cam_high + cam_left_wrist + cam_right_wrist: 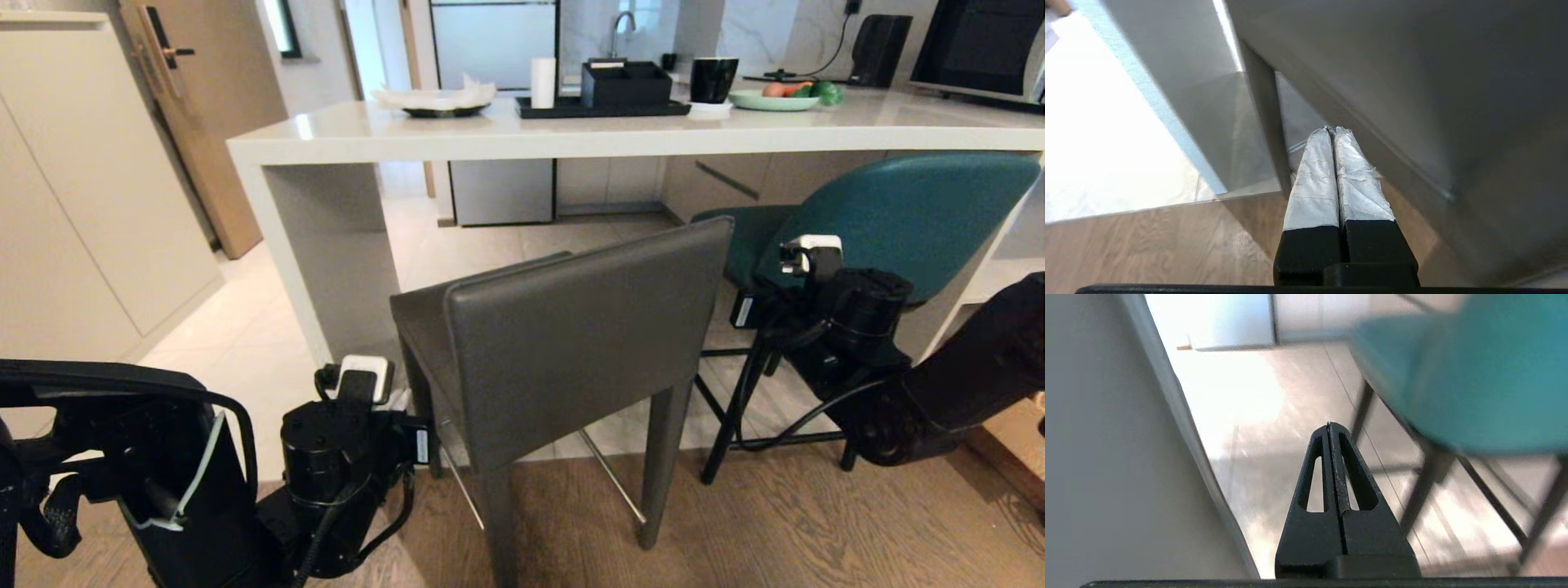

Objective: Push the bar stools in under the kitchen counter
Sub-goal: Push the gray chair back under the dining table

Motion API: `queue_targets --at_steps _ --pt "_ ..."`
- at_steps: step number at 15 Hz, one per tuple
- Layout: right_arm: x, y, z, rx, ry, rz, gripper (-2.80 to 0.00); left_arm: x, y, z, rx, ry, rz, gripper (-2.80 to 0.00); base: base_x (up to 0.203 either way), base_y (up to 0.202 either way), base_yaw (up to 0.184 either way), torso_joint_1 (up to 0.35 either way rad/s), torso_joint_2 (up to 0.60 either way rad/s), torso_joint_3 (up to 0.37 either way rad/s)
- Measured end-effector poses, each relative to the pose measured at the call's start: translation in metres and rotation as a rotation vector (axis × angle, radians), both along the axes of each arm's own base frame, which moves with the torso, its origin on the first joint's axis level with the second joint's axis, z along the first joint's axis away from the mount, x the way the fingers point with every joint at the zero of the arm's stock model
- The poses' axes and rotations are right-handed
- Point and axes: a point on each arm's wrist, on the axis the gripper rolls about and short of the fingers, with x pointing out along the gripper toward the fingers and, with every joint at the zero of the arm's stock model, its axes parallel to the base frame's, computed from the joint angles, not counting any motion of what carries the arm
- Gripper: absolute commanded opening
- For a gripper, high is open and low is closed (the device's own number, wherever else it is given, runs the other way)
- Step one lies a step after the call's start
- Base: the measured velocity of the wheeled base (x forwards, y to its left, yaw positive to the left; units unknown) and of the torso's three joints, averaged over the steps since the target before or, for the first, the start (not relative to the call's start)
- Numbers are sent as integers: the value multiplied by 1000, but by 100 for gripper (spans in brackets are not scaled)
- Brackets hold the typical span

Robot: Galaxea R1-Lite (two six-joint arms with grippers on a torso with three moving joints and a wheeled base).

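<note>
Standing on the wood floor in front of the kitchen counter [571, 135], the grey stool [571, 343] has its low rectangular back toward the robot, its seat front just under the counter's near edge close to the white end panel [326, 261], and most of the stool out from under the slab. The teal stool [898, 212] sits further along the same edge, to the right, its curved back below the slab edge and its black legs on the seam between wood and pale tile. The left gripper [1331, 130] is low beside the grey stool's left side, between that stool and the end panel; its two white-wrapped fingers [1314, 179] are pressed together with nothing between them, tips close to the stool's dark front leg; contact cannot be judged. The right gripper [1329, 424] is in the gap between the two stools, just beside the teal seat's underside; its black fingers are likewise closed together and empty, not touching the teal stool as far as the wrist view shows. In the head view both wrists appear, left [351, 441] by the grey stool's left rear leg, right [841, 318] in front of the teal back. On the counter top stand a black tray [604, 106], a black cup [713, 79] and a green plate of fruit [771, 100].
</note>
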Motion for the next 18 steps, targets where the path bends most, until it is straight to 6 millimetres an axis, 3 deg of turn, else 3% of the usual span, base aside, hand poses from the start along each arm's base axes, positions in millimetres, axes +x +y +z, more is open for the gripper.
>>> queue_targets --at_steps 3,8,12,18 --pt "30 -7 10 -2 -5 6 -280 1 -3 8 -20 -32 -3 -280 0 0 0 0 0 0" --pt "58 11 -12 -13 55 100 -280 12 -21 36 -96 -132 -14 -280 0 0 0 0 0 0" --pt "53 44 -28 -22 88 185 -280 12 -26 38 -110 -131 -17 -280 0 0 0 0 0 0" --pt "19 75 -35 -25 87 271 -280 21 -6 34 -100 -121 52 -280 0 0 0 0 0 0"
